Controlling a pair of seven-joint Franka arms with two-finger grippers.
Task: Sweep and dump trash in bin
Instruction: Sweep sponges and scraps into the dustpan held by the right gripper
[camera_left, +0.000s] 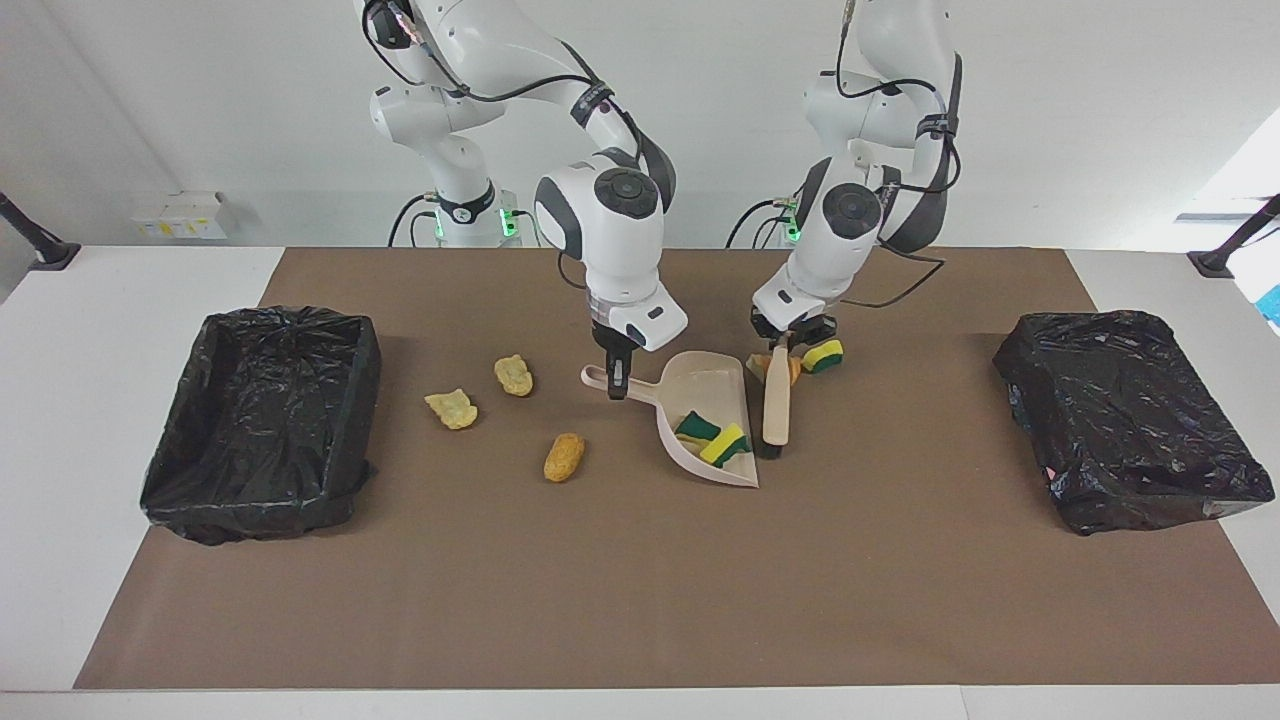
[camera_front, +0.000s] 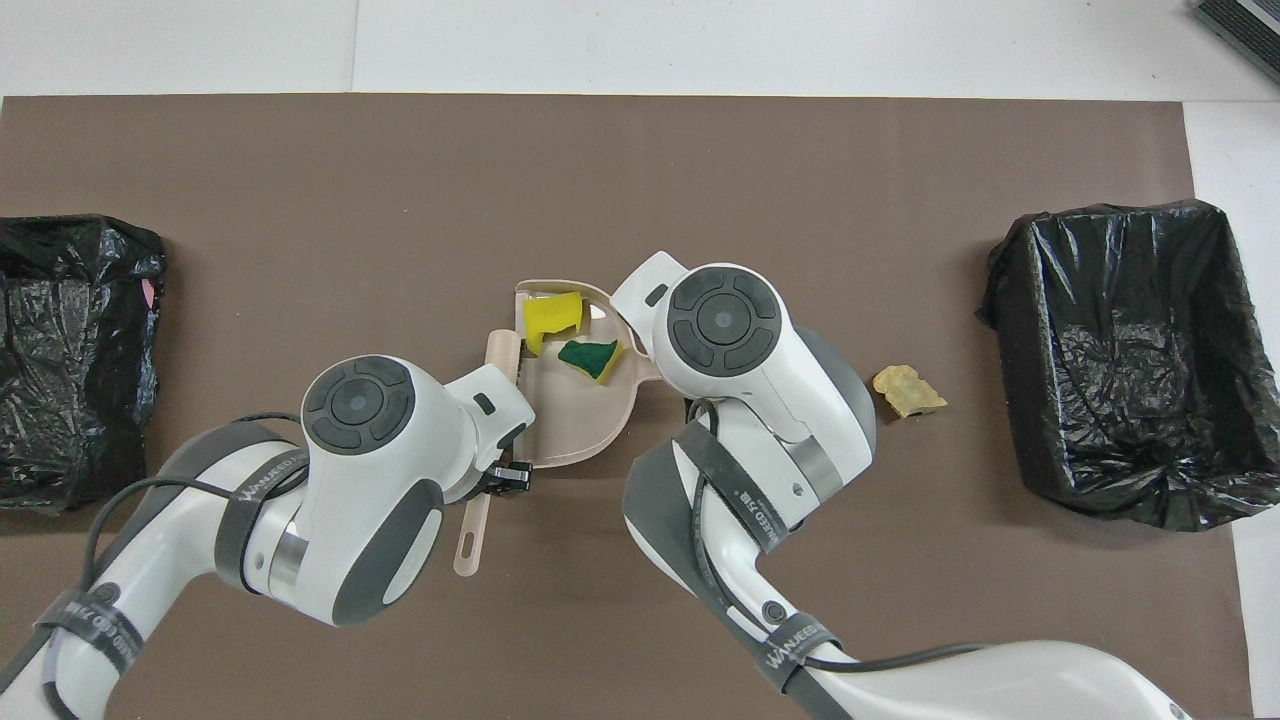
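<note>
My right gripper (camera_left: 617, 384) is shut on the handle of the beige dustpan (camera_left: 712, 400), whose mouth rests on the mat. Two yellow-and-green sponge chunks (camera_left: 727, 443) (camera_front: 553, 315) lie inside the pan. My left gripper (camera_left: 783, 345) is shut on the beige hand brush (camera_left: 776, 405), which stands against the pan's open edge. A third sponge chunk (camera_left: 825, 354) and a bread lump (camera_left: 794, 368) lie beside the brush, outside the pan. Three more bread lumps (camera_left: 564, 456) (camera_left: 513, 375) (camera_left: 452, 408) lie between the pan and the bin at the right arm's end.
An open black-lined bin (camera_left: 260, 420) (camera_front: 1120, 360) sits at the right arm's end of the brown mat. Another black-bagged bin (camera_left: 1130, 420) sits at the left arm's end. White table shows around the mat.
</note>
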